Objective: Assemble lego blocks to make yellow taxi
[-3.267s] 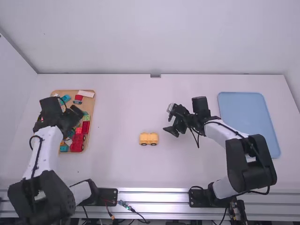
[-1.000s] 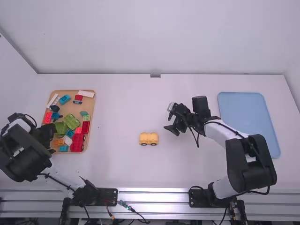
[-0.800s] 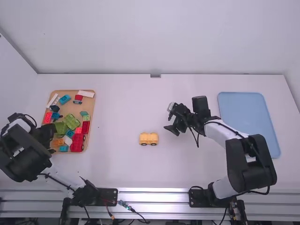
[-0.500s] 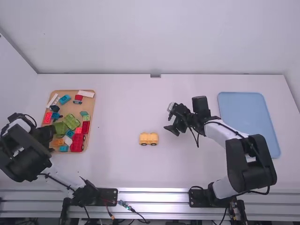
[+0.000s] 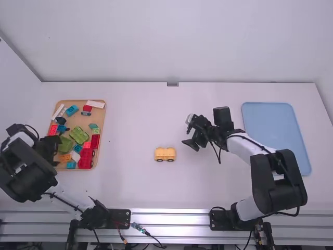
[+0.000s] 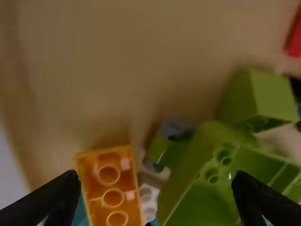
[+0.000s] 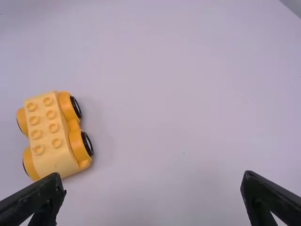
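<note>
orange brick [image 6: 112, 188] is lying near green block [image 6: 197, 202] | left pincer [image 6: 155, 181] is gaping wide, right pincer [image 7: 154, 181] likewise | clean grasping is probably needing centring over orange, avoiding green

White walls [image 5: 171, 47] (quite plain) behind, beside white table [image 5: 125, 130].
</note>
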Tool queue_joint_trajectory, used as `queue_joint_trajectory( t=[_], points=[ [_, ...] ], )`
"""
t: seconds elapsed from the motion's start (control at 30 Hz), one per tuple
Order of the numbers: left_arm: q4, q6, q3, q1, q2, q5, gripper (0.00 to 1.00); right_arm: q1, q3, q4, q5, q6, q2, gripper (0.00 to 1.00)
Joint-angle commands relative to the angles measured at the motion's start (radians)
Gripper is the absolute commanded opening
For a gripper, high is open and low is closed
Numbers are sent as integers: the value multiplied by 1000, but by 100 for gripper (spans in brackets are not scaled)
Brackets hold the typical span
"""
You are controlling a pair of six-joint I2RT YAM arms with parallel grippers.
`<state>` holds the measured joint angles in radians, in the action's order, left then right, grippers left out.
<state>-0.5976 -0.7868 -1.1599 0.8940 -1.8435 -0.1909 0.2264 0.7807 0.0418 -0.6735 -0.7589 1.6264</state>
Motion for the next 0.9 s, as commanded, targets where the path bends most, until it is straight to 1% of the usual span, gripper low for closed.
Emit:
queue_joint_trajectory(
  t=[0.0, 0.1, 0.2, 0.33, 0.4, 0.43, 0.53, 0.63, 0.77, 0.83, 0.87],
  points=[
    [-40, 10, -45, 3, 58, 2, 86, 2, 13, 0, -5, 3, -28, 99],
    [-129, -40, -75, 5, 110, 64, 86, 2, 13, 2, -6, 3, -28, 99],
    [-212, -93, -78, 5, 169, 139, 90, 3, 13, -1, -5, 3, -28, 99],
    [-242, -94, -56, 1, 196, 167, 90, 2, 13, -2, -6, 3, -28, 99],
    [-231, -95, -31, 5, 196, 167, 84, 2, 13, -2, -6, 4, -28, 99],
    [-220, -93, -11, 8, 195, 166, 76, 2, 13, -3, -6, 4, -28, 99],
    [-179, -91, 30, 10, 185, 167, 65, 2, 13, -2, -6, 4, -28, 99],
    [-141, -91, 61, 8, 182, 166, 64, 2, 12, -2, -5, 4, -28, 99],
    [-57, -83, 113, 9, 182, 167, 67, 3, 12, -3, -6, 4, -28, 99],
    [-12, -64, 135, 10, 180, 161, 70, 2, 12, -3, -6, 4, -28, 99],
    [1, -63, 140, 8, 178, 155, 70, 2, 11, -3, -6, 4, -28, 99]
  ],
)
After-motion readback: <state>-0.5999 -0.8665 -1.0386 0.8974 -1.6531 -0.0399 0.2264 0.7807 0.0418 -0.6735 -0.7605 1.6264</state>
